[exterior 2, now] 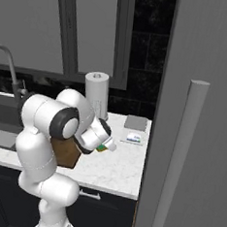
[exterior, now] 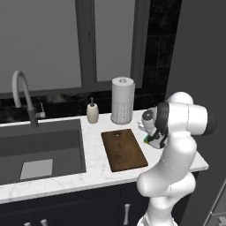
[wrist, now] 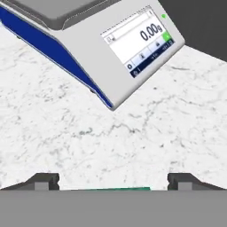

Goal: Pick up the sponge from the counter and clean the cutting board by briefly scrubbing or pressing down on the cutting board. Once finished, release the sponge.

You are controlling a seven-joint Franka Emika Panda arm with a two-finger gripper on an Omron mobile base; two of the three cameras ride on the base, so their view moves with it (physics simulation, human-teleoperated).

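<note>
Arm folded low over counter (exterior: 97,170), pincer (wrist: 113,181) spread wide astride sponge (wrist: 116,189), beside cutting board (exterior: 123,149)

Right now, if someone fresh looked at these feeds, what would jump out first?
The white arm, bent low over the right end of the counter, with its pincer down at the green sponge. Next, the dark brown cutting board lying bare between sink and arm. In the hand view, a digital scale reading 0.00g sits just beyond the pincer.
</note>
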